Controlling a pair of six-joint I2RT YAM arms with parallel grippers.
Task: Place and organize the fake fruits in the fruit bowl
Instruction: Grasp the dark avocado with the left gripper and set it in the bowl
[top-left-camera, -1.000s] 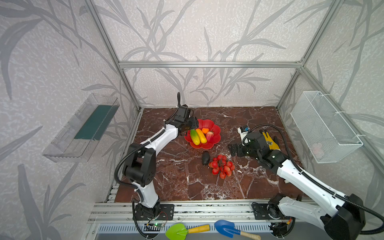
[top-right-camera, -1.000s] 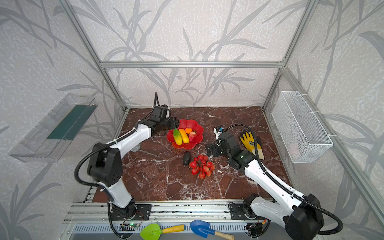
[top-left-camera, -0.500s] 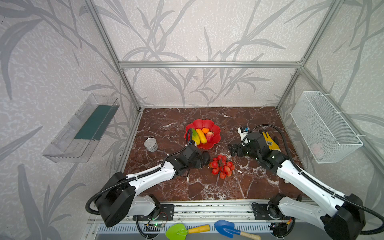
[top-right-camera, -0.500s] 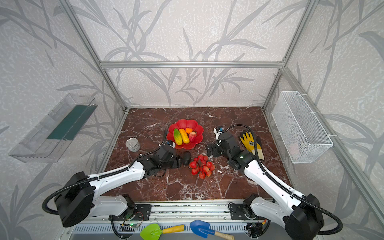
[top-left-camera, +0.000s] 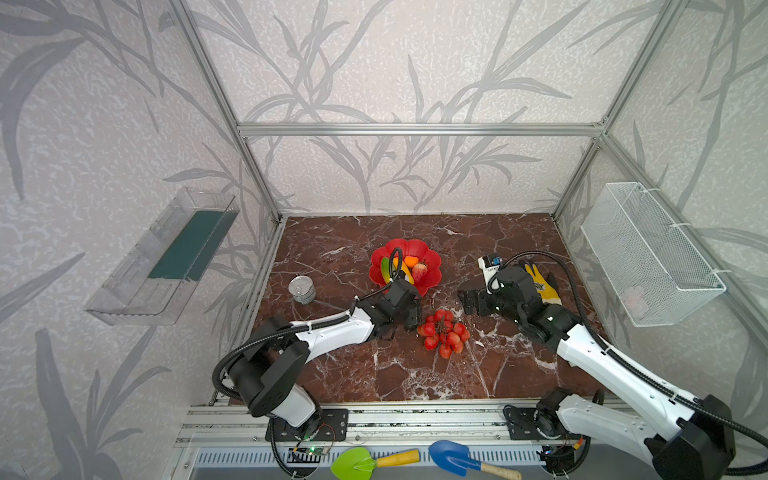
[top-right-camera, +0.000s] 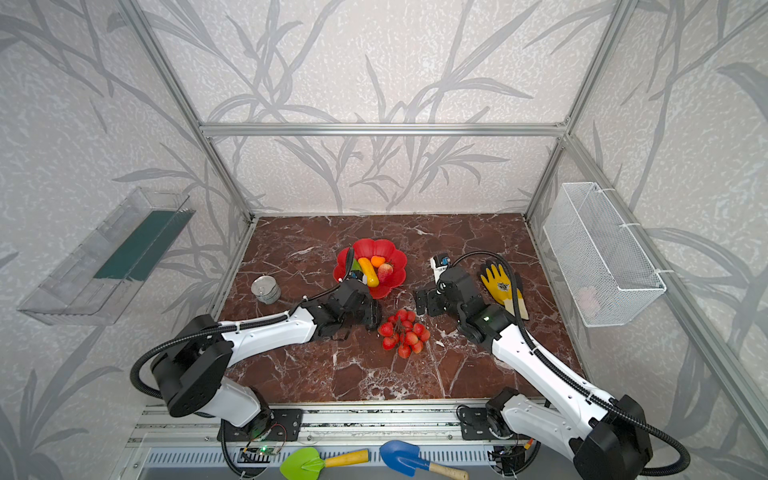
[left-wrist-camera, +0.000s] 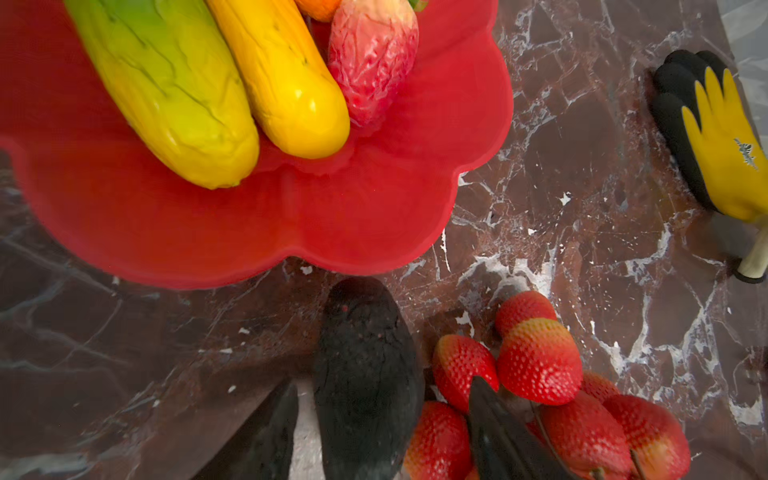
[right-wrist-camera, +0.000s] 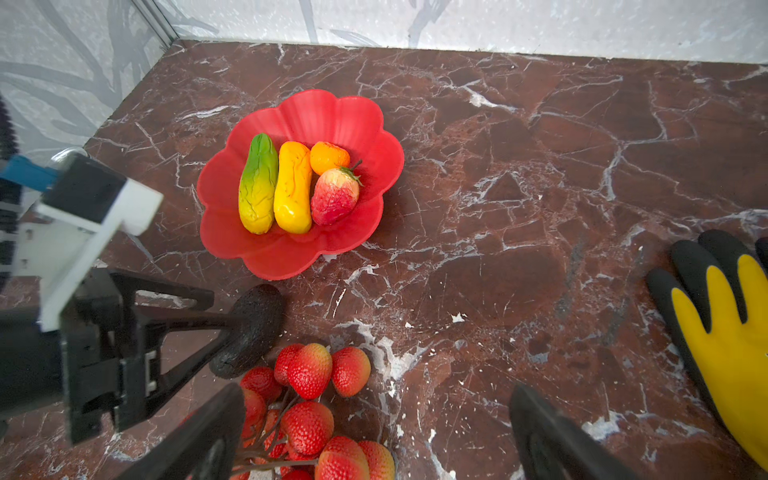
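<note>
Four fake fruits (right-wrist-camera: 293, 191) are set in the fruit bowl (right-wrist-camera: 316, 112).
The dark fruit (left-wrist-camera: 365, 365) is left at its 6 o'clock, between open left fingers (left-wrist-camera: 266, 440); berry cluster (top-left-camera: 444, 337) at 5 o'clock, near open right fingers (right-wrist-camera: 195, 444).

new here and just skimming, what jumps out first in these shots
The red flower-shaped bowl sits near the middle of the marble table with four bright fruits in it. Just in front lies a bunch of red berries, and beside it the left gripper straddles a dark oval fruit on the table. A yellow glove lies off to the right.
</note>
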